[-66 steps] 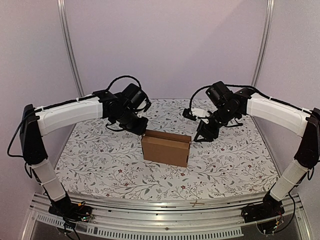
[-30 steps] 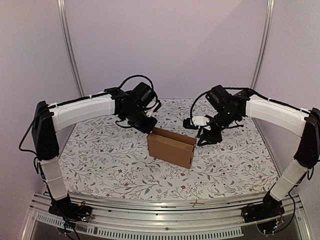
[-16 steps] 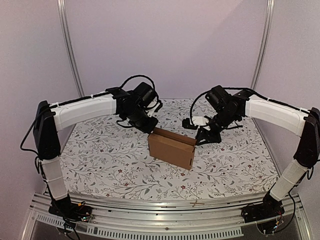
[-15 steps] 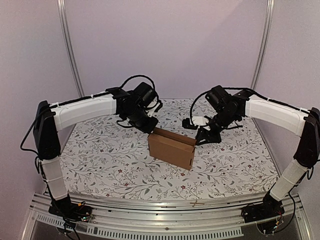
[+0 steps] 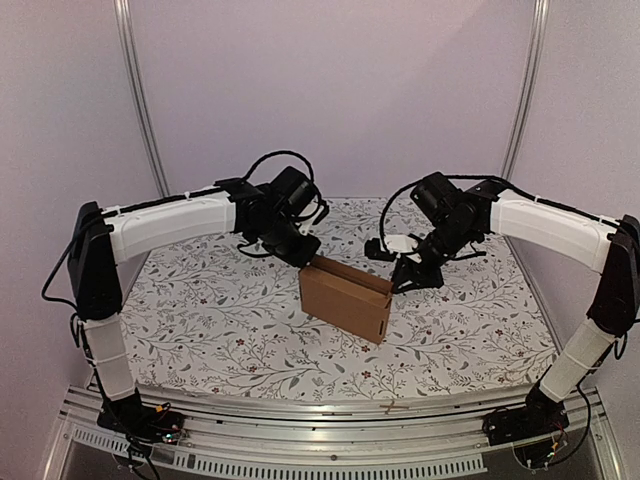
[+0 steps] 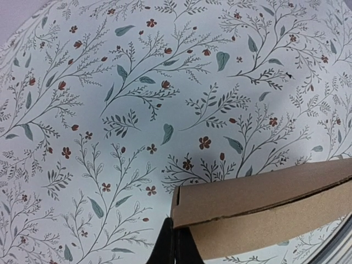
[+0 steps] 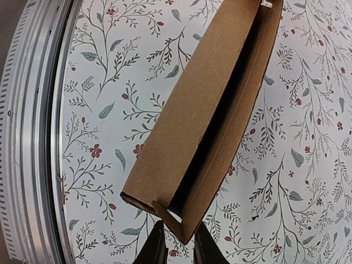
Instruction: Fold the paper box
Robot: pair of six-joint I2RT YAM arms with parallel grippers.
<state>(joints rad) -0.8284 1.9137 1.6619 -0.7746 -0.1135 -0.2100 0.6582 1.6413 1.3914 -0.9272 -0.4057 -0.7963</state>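
Cardboard looked light, crease-prone: your right claw (image 7: 180,234) clamped the box's (image 5: 345,300) right end wall, left claw (image 6: 175,239) closed at its left corner.

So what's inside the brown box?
Looking into the paper box from its open side, only a dark narrow gap between two cardboard walls shows, with nothing visible in it. The shadowed bottom is hidden.

we log paper box (image 5: 345,298): plain brown, darker brown inside | table cover (image 5: 200,310): white, thin grey-green branches and leaves, small red-brown flowers, repeating all over | left arm (image 5: 165,222), right arm (image 5: 550,225): white shells, black joints and wrists | front rail (image 5: 330,415): silver-grey metal | back wall (image 5: 330,90): flat pale lilac
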